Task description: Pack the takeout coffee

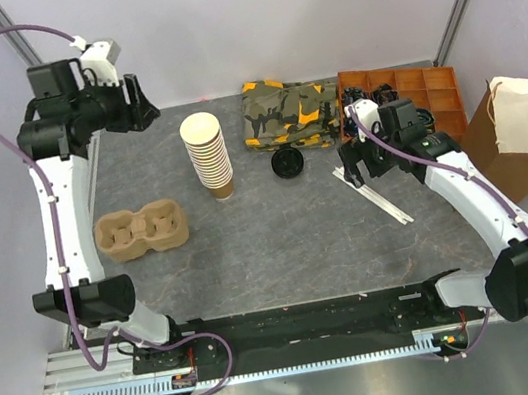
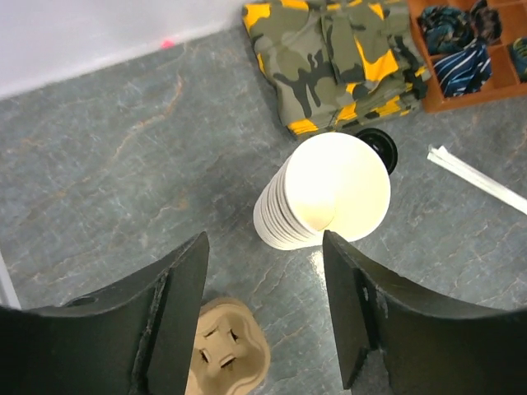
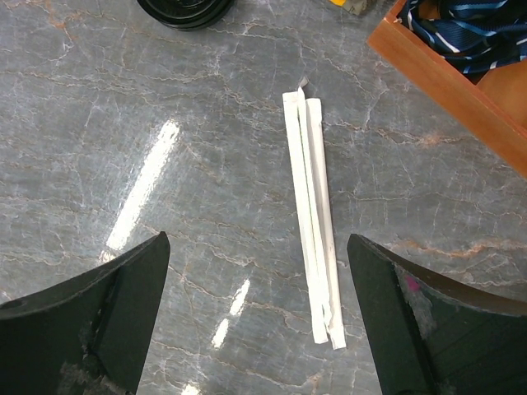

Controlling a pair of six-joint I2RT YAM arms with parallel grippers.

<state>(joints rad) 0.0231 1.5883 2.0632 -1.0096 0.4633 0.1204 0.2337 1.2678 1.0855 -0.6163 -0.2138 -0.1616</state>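
Note:
No lidded brown cup shows in any view; the takeout coffee is out of sight. A tall stack of lidless paper cups [image 1: 207,156] stands mid-table, cream inside in the left wrist view [image 2: 333,189]. A loose black lid [image 1: 288,163] lies to its right, partly hidden behind the stack in the left wrist view [image 2: 381,145], and it shows at the top edge of the right wrist view [image 3: 185,10]. My left gripper [image 1: 140,102] is open and empty, high at the far left, looking down on the stack [image 2: 263,263]. My right gripper [image 1: 353,167] is open and empty above two wrapped straws [image 3: 313,222].
A pulp two-cup carrier [image 1: 141,230] lies at the left [image 2: 222,354]. A folded camouflage cloth [image 1: 290,112] and an orange compartment tray [image 1: 419,90] holding dark items sit at the back. A brown paper bag [image 1: 511,131] stands at the right edge. The straws [image 1: 375,194] lie near the right arm.

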